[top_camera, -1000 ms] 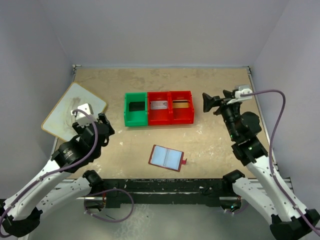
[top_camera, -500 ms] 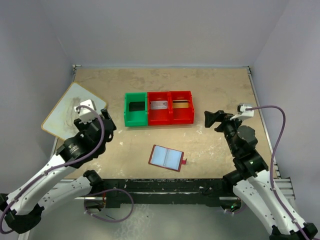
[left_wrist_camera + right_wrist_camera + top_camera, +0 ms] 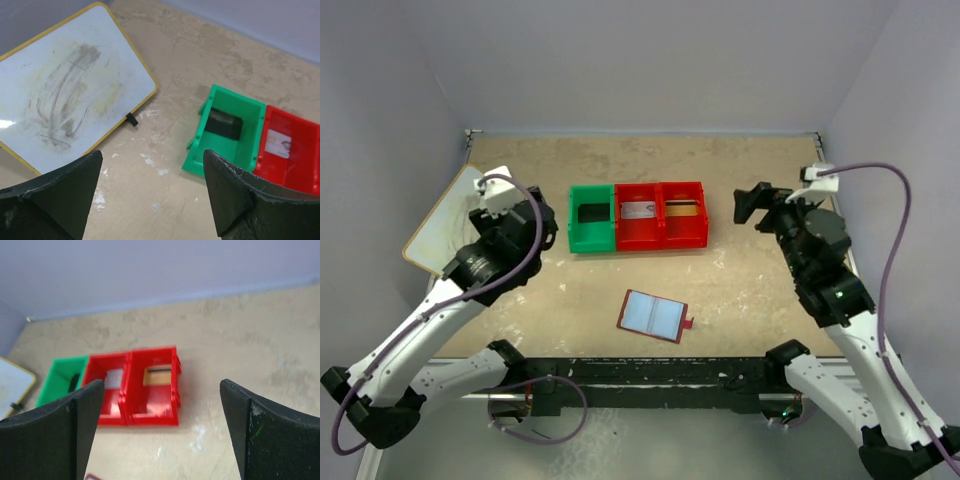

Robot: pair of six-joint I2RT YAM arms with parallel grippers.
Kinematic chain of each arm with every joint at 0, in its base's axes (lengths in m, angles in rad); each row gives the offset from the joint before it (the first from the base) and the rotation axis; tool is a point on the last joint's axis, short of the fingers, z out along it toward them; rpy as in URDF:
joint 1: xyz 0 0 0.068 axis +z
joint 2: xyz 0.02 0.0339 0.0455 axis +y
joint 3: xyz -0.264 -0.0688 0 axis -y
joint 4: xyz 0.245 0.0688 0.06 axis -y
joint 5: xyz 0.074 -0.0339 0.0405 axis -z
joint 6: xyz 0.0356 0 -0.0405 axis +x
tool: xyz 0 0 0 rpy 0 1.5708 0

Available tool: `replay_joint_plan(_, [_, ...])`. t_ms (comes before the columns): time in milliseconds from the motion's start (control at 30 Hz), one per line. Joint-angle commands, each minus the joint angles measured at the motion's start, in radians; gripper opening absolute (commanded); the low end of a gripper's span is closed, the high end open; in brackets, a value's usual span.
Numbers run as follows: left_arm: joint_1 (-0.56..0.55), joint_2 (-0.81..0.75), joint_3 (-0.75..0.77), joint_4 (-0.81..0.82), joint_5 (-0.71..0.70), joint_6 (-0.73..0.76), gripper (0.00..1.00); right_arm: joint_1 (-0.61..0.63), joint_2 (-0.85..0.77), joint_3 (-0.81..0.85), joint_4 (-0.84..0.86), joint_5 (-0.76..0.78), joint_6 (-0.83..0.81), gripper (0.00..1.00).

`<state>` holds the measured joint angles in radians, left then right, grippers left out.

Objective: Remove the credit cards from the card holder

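Bin tray (image 3: pixel 660 238) beyond open card holder (image 3: pixel 653 316); whiteboard (image 3: pixel 65 95) well apart, left.

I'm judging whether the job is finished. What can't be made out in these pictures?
- Card holder: top view, too small to tell whether its sleeves are empty.
- Gold-brown card: right wrist view, blurred.
- Silver-grey card: print too small in every view.
- White board: top view, partly hidden by the left arm.

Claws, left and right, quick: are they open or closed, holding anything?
Left claw: open, holding nothing.
Right claw: open, holding nothing.
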<state>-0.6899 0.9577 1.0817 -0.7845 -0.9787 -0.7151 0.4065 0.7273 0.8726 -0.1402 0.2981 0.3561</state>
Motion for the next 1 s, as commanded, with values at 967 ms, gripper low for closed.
replay_joint_plan(967, [0.002, -0.18, 0.227, -0.014, 0.038, 0.075, 0.78, 0.0, -0.033, 0.305, -0.035, 0.02, -0.19, 1.0])
